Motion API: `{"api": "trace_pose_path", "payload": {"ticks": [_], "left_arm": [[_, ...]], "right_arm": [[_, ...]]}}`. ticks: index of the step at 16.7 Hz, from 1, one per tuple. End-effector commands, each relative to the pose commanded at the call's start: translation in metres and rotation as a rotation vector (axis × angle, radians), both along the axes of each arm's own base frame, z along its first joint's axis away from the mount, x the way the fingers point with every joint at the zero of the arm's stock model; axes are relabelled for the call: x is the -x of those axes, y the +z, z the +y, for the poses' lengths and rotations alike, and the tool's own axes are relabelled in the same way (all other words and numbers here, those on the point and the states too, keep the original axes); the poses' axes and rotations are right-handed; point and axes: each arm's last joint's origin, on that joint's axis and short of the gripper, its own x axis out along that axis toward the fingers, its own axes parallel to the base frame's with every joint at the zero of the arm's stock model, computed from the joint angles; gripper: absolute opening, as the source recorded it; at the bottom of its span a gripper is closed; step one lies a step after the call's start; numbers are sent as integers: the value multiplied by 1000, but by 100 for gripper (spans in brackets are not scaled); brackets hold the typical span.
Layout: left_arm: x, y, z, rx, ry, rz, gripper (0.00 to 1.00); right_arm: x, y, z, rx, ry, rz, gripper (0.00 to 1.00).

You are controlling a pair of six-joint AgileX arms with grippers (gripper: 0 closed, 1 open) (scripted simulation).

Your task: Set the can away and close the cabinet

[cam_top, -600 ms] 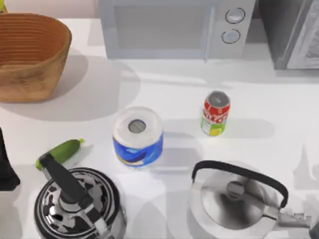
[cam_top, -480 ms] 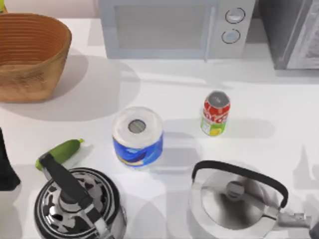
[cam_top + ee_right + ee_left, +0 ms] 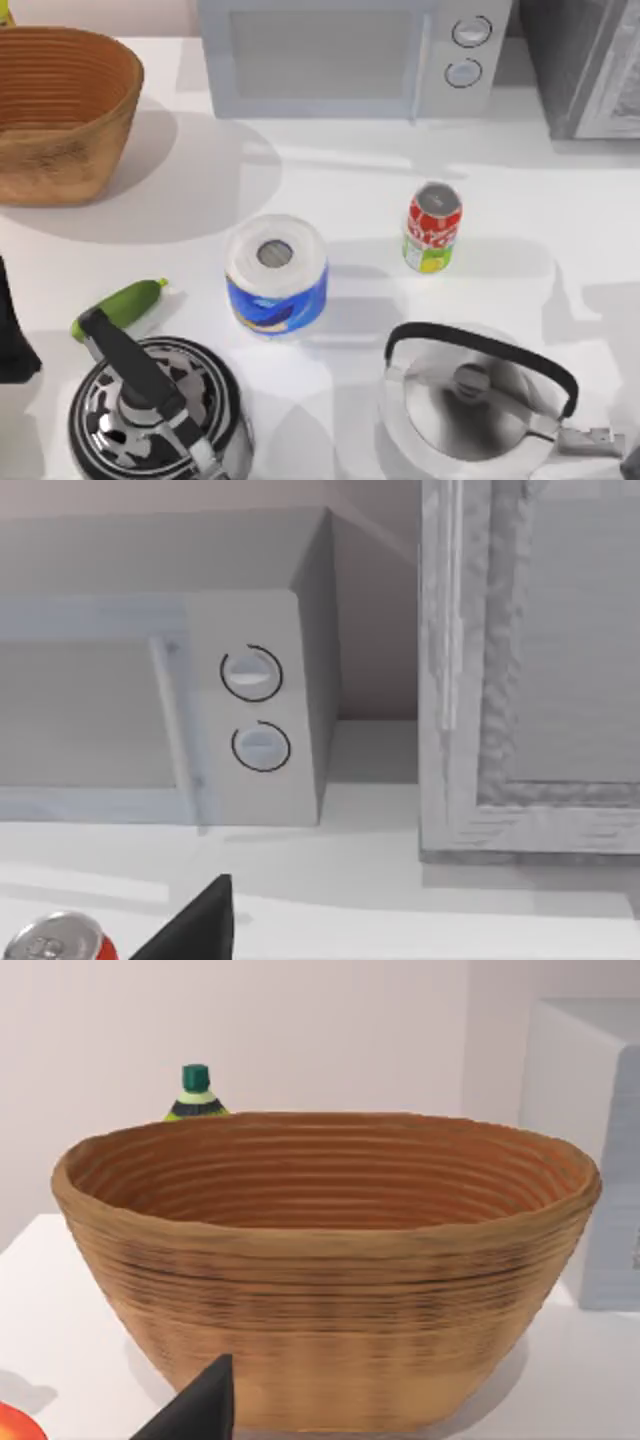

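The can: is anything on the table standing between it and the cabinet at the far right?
Nothing visible does. In the top view the can stands upright on bare table, and the stretch toward the cabinet holds nothing. The microwave sits left of that line; the silver kettle is nearer the camera.

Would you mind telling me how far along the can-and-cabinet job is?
Nothing looks done yet. The can stands upright on the table, untouched, between the microwave and the silver kettle. Grasping it, placing it in the cabinet at the right and closing up all remain.
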Motion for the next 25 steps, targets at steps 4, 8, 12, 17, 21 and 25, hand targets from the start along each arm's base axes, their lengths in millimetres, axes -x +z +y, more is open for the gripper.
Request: {"api": "trace_pose_path", "payload": {"ticks": [4, 8, 12, 17, 21, 25], "left_arm": [[0, 0, 0, 0, 0, 0, 100], [0, 0, 0, 0, 0, 0, 100], [0, 0, 0, 0, 0, 0, 100], [0, 0, 0, 0, 0, 0, 100], [0, 0, 0, 0, 0, 0, 100], [0, 0, 0, 0, 0, 0, 100]], "right_arm": [[-47, 37, 39, -9, 15, 167, 100], [-112, 25, 104, 24, -7, 365, 100], [-153, -27, 165, 62, -42, 523, 100], [-160, -88, 196, 98, -85, 654, 100], [-159, -95, 197, 103, -91, 667, 100], [-163, -96, 195, 102, -92, 668, 100]]}}
